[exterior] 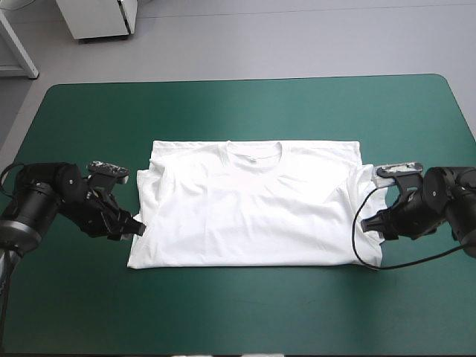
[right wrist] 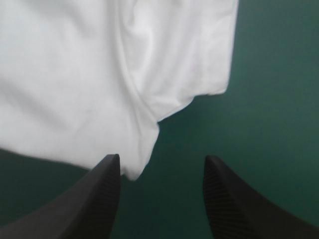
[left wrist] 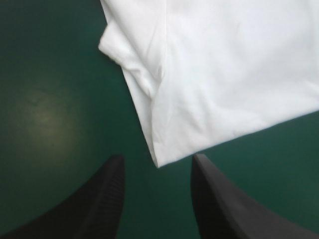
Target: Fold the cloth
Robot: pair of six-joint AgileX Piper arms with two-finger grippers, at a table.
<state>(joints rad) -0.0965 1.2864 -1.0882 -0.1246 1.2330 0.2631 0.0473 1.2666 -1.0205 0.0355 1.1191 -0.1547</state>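
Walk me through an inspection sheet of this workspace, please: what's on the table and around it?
Surface: table, teal-green cover, flat.
Job's things: T-shirt, white, spread flat, neck toward the far edge.
Clutter: nothing seen.
Grippers: left gripper open beside the T-shirt's left edge; right gripper open beside its right edge; neither holds it.
Cables: nothing seen besides the robot's own.
Surroundings: white cabinet or cart and a white frame on the grey floor beyond the far edge.

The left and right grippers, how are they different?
The left black fin-fingered gripper is at the white short-sleeved T-shirt's left edge, the right gripper at its right edge. A hem corner lies midway ahead of the left gripper's fingers, near one of the right gripper's. Both are open and empty.
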